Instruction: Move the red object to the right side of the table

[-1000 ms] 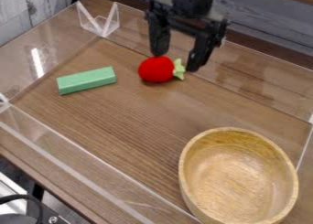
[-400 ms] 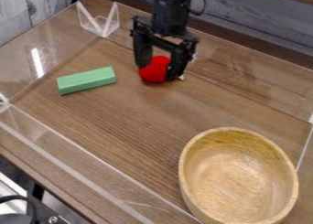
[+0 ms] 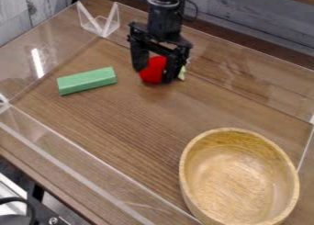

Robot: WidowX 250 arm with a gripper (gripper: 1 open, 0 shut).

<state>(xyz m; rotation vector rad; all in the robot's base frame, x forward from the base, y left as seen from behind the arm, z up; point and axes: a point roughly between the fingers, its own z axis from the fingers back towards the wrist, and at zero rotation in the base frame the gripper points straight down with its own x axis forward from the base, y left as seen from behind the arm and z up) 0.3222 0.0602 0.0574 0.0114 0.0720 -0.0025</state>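
The red object [image 3: 152, 71], a small red toy strawberry with a green cap, lies on the brown wood-grain table [image 3: 147, 128] toward the far middle. My black gripper [image 3: 157, 67] points straight down over it, open, one finger on each side of the strawberry. The fingertips are low, near the tabletop, and the jaws partly hide the fruit. Whether the fingers touch it cannot be told.
A green rectangular block [image 3: 87, 80] lies to the left of the strawberry. A round light wooden bowl [image 3: 240, 179] sits at the near right corner. Low clear acrylic walls [image 3: 73, 146] border the table, with a clear bracket [image 3: 98, 22] at the far left.
The gripper has moved left and down, from up and to the right of the strawberry to straddling it. The strawberry and block have stayed put.
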